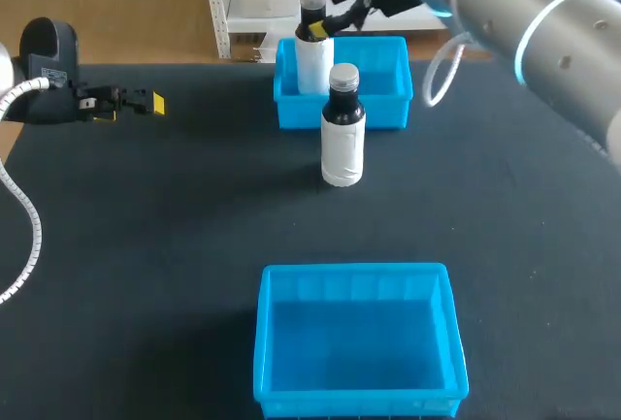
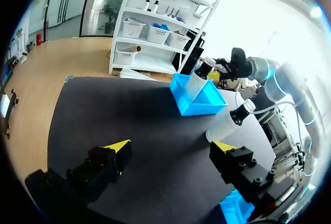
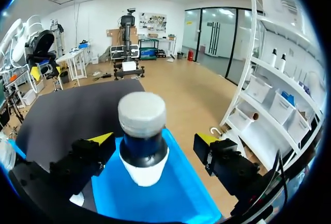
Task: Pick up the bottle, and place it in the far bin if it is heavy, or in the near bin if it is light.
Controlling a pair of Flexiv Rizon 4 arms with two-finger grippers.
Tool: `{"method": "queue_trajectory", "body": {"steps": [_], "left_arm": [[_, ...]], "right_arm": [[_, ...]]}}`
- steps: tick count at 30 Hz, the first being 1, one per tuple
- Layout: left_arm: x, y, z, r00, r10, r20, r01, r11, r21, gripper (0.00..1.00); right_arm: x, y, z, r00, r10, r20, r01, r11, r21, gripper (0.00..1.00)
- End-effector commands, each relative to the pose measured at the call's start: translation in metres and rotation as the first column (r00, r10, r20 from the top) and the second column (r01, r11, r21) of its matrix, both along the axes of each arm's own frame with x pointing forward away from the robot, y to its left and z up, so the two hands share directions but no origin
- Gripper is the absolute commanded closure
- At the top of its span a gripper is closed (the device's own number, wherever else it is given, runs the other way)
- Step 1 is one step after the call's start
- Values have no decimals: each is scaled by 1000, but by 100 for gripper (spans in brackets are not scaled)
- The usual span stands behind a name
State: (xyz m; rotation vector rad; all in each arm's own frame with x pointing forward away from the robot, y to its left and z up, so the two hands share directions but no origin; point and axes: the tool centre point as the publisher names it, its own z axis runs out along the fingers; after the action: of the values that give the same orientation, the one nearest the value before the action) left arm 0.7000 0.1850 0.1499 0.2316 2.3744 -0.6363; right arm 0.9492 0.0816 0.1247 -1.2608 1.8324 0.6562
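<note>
Two fingers of my right gripper [image 3: 154,141] apart, straddling bottle [image 3: 142,131] at neck height, gap each side, no contact. Bottle upright inside far bin [image 1: 383,112], toward its left end. Second bottle [image 1: 343,129] upright on desk [image 1: 146,245], just in front of far bin. Near bin [image 1: 264,342] at desk's near edge. My left gripper [image 2: 169,146] fingers wide apart, holding nothing, well off to side. Risk, my guess: finger clips cap on pull-out and topples bottle; low arm swing knocks second bottle.

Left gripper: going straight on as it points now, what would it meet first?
Probably the far bin, at its side wall; the left gripper points at it across bare table. The standing bottle seems beside that line.
</note>
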Motion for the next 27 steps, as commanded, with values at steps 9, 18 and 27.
{"method": "queue_trajectory", "body": {"steps": [9,18,27], "left_arm": [[0,0,0,1000,0,0,0,1000,0,0],[0,0,0,1000,0,0,0,1000,0,0],[0,0,0,1000,0,0,0,1000,0,0]], "right_arm": [[-63,-103,16,987,119,-104,-117,993,27,0],[-122,-136,23,997,64,-42,-65,998,-16,0],[-180,-126,19,1000,30,1,-30,999,-14,0]]}}
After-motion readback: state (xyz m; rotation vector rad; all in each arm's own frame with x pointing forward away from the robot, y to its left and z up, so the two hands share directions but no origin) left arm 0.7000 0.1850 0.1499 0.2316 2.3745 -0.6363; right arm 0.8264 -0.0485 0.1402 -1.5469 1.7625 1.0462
